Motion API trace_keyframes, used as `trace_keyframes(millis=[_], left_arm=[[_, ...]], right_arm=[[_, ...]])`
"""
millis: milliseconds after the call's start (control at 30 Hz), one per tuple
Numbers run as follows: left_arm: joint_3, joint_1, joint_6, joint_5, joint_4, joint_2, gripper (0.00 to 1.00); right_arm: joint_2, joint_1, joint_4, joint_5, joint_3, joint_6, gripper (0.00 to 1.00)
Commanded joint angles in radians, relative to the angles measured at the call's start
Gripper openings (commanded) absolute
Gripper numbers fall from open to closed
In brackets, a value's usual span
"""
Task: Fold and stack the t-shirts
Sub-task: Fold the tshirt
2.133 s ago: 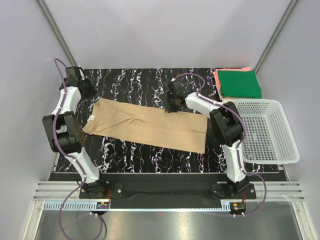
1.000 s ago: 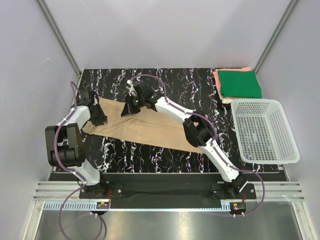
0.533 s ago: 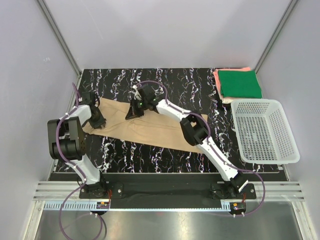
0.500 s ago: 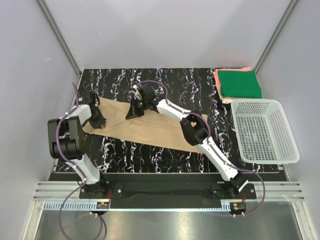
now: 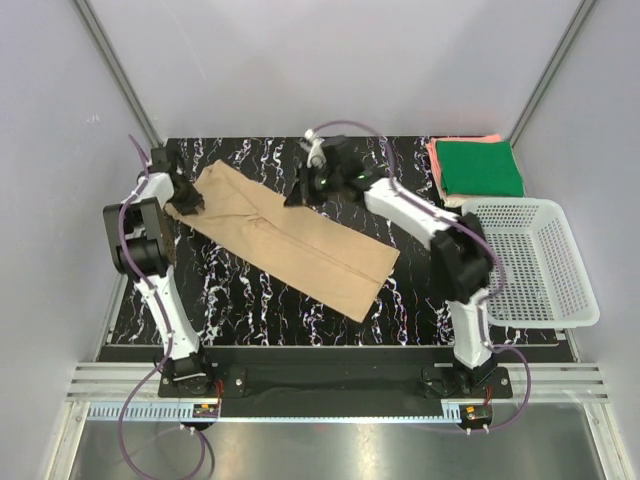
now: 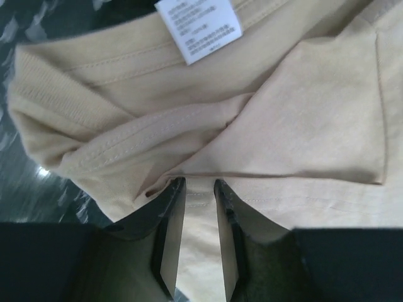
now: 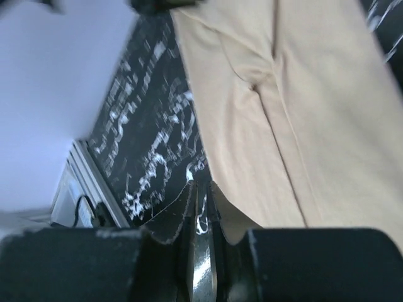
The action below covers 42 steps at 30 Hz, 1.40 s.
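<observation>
Pale grey walls enclose a black counter veined with white marble streaks. Across its middle lies a tan short-sleeved cotton t-shirt, folded lengthwise into a long band that runs diagonally from the far left toward the near right. The left claw sits at the band's far-left end. In the left wrist view its fingers stand a little apart, with tan cloth showing in the gap and a bunched seam at the tips. Whether they pinch the cloth, I cannot tell. A white printed care label lies on the collar side just beyond.

The right claw hovers at the band's far edge, near its middle. Its fingers are narrowly parted, the counter visible between them and nothing gripped.

At the far right corner a folded dark green t-shirt rests on a folded coral-pink t-shirt. A white plastic mesh basket stands just in front of them.
</observation>
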Motion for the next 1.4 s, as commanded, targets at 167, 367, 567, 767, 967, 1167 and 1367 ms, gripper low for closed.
trace_keyframes(millis=[167,367,567,767,967,1167,1367], left_arm=[[0.539,0.001,-0.048,0.440,-0.004,0.311,0.33],[0.320,-0.006,0.035,0.273,0.034,0.030,0.39],[0.136,-0.090,-0.020,0.346,0.074,-0.168,0.37],[-0.137,-0.365,0.004,0.363,0.120,-0.347,0.31],[-0.376,-0.624,-0.097,0.343,0.250,-0.421,0.24],[-0.487,-0.758,-0.133,0.265,0.266,-0.423,0.24],[-0.588,-0.867,-0.172,0.131,0.229,-0.433,0.25]], right_arm=[[-0.329,-0.055,0.094,0.175,-0.149,-0.090,0.18],[-0.450,-0.055,0.099,0.250,-0.380,-0.087,0.16],[-0.627,-0.055,0.096,0.280,-0.558,-0.067,0.17],[-0.734,-0.094,-0.045,0.385,-0.624,-0.041,0.17],[-0.803,-0.170,-0.137,0.353,-0.658,-0.021,0.17],[-0.866,-0.170,-0.191,0.365,-0.652,-0.044,0.19],[-0.874,-0.172,-0.240,0.380,-0.637,-0.028,0.19]])
